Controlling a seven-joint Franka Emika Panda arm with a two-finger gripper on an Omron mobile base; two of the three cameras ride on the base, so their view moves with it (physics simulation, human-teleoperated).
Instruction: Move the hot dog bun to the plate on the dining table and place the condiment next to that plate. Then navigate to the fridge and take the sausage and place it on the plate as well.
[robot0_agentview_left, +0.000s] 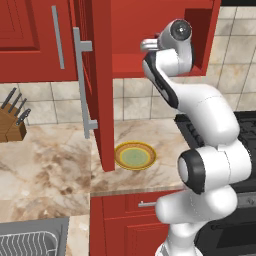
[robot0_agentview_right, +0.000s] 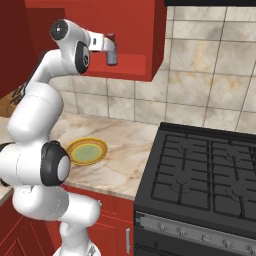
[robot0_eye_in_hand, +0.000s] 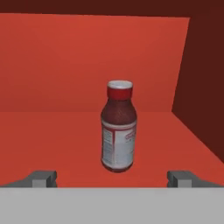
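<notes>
Facing tool (robot0_eye_in_hand: 112, 178), condiment bottle (robot0_eye_in_hand: 117, 127) stands upright.

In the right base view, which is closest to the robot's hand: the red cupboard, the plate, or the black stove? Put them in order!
From the gripper:
1. Red cupboard, right at the hand.
2. Plate, below on the marble counter.
3. Black stove, lower right.

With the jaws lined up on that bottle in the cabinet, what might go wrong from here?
1. The condiment bottle stands upright and tall on the red shelf; an off-centre approach by the open gripper may tip it over.
2. The open cabinet door hangs close beside the arm; pulling back could clip it.
3. The plate lies below on the counter; a dropped bottle might hit it.
</notes>
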